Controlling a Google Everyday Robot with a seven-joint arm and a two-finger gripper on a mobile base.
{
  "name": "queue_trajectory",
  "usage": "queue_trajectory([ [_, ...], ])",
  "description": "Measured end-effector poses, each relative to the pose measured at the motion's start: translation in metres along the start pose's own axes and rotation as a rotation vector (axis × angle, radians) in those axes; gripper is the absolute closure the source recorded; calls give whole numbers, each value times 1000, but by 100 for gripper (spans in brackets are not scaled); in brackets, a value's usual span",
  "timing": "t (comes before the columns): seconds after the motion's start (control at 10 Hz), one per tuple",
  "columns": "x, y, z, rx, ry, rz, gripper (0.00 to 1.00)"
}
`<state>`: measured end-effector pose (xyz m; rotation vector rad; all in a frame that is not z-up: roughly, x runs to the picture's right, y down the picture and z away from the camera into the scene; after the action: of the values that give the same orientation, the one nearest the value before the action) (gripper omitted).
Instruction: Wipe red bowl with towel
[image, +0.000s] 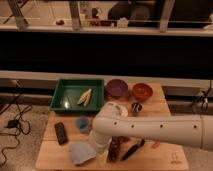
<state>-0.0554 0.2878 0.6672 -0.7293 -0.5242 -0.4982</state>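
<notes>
The red bowl (142, 91) stands at the back right of the wooden table (165, 155), next to a purple bowl (117, 88). The towel (81, 152), a pale blue-grey cloth, lies crumpled near the table's front left. My white arm reaches in from the right, and its gripper (98, 149) points down at the towel's right edge, far from the red bowl. The arm hides part of the table's middle.
A green tray (65, 95) holding a pale yellow item stands at the back left. A small blue cup (82, 123), a black remote-like bar (61, 132), a dark red bunch of grapes, a black utensil (133, 149) and a small black-and-white object (136, 106) lie about.
</notes>
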Motion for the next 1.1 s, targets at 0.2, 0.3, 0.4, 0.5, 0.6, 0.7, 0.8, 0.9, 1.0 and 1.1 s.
queue_trajectory([
  [0.2, -4, -8, 2, 6, -15, -7, 20],
  [0.3, -7, -12, 6, 4, -22, -16, 20],
  [0.4, -9, -17, 10, 2, -27, -22, 20],
  [0.5, -13, -22, 14, -2, -32, -27, 20],
  [0.6, -18, -28, 20, -9, -36, -36, 20],
  [0.7, -19, -30, 24, -14, -39, -37, 20],
  [0.8, -21, -33, 30, -21, -42, -42, 20],
  [0.9, -22, -36, 35, -27, -48, -45, 20],
  [1.0, -21, -37, 41, -34, -53, -43, 20],
  [1.1, -23, -37, 46, -41, -59, -46, 20],
])
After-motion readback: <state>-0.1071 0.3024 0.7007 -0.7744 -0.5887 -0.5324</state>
